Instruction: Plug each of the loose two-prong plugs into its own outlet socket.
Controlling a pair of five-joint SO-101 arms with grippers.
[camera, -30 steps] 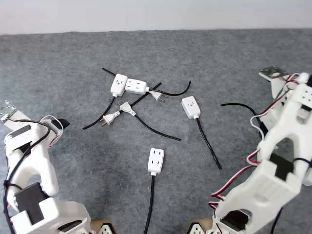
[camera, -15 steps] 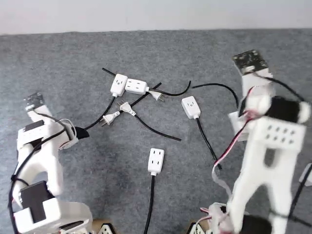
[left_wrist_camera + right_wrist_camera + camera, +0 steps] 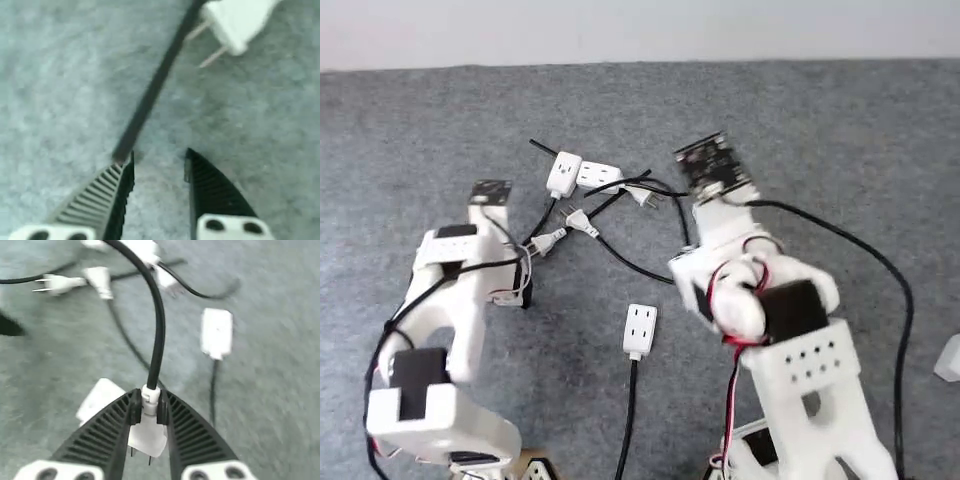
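Three loose white plugs on the grey table (image 3: 840,120), on short black cords crossing one another. Farthest left, the left plug (image 3: 549,240), prongs toward the near left; just right of it, the middle plug (image 3: 582,221); farther right again, the far plug (image 3: 644,197).

Pinched shut in the right claw (image 3: 148,396): a fourth, the held plug (image 3: 145,432), gripped by its neck, prongs pointing down, lifted above the table. From its top, a black cable (image 3: 158,325) arching up and away; in the high view, looping away and left over the far sockets.

Beyond the right claw, flat on the table: the middle socket (image 3: 216,332), its cord running nearward. To the near left of that, the near socket (image 3: 640,330), face up, cord running to the near edge. At far centre, two far sockets (image 3: 582,175) side by side, touching.

Spread partway open and empty: the left claw (image 3: 158,157), low over the table just near of the left plug. At one fingertip (image 3: 125,172), the end of a black cord; touching or merely passing under, cannot tell.

At the right edge, well apart from the rest, a small white object (image 3: 950,358), kind unclear.
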